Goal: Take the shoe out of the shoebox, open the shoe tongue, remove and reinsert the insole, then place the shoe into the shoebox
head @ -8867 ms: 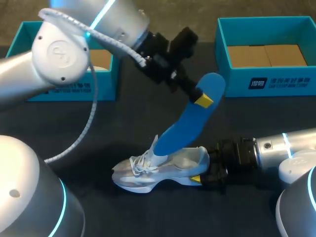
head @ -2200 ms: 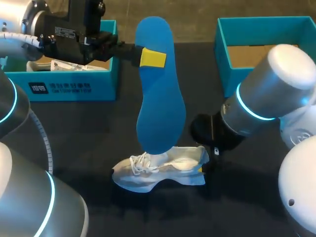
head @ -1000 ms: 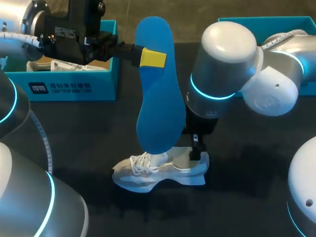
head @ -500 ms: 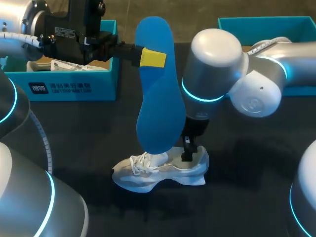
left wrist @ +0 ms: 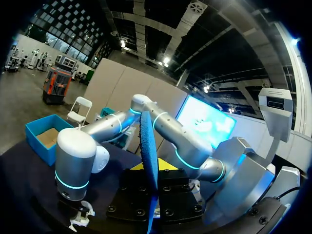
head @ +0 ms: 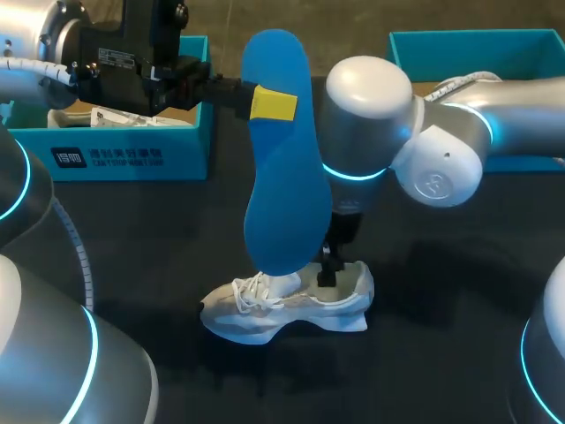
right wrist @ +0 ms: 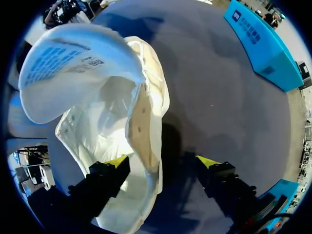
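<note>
Head view: left gripper [head: 267,104] clamps the blue insole [head: 287,185], held upright, its lower end high above the white shoe [head: 282,309] on the dark table [head: 441,291]. Right gripper [head: 329,269] sits at the shoe's heel. Right wrist view: fingers [right wrist: 113,165] spread apart, heel wall between them, not pinched. Left shoebox [head: 132,157] and right shoebox [head: 494,44] at table's far side, well apart from shoe.
</note>
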{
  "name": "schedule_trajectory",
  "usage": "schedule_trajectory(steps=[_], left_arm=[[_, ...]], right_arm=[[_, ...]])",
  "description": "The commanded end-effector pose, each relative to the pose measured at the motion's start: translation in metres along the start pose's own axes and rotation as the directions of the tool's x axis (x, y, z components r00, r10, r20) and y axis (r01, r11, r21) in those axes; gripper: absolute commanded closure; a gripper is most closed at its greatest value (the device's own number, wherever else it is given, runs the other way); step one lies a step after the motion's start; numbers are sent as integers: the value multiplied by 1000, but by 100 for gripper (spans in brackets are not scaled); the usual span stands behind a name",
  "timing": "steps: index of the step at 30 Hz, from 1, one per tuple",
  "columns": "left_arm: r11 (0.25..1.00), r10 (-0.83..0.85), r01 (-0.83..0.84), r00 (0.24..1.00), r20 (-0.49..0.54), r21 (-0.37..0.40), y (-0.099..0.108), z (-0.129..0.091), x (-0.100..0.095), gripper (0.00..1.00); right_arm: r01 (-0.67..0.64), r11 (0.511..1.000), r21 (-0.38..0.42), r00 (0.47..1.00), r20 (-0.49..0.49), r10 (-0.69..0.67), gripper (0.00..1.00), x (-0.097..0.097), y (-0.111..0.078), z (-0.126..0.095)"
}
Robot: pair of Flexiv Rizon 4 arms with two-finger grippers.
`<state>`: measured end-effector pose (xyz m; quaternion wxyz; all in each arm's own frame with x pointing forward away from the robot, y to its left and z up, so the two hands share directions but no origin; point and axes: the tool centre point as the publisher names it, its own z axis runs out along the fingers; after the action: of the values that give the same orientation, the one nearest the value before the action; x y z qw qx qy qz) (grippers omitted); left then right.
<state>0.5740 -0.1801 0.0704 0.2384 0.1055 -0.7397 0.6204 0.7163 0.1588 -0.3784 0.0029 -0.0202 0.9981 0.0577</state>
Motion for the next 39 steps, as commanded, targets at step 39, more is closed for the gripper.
schedule_trajectory(steps=[39], left_arm=[[1000, -1, 1, 1000, -1, -4, -1, 1, -1, 100]], right_arm=[[-114, 993, 8, 990, -76, 114, 100, 24, -11, -49]])
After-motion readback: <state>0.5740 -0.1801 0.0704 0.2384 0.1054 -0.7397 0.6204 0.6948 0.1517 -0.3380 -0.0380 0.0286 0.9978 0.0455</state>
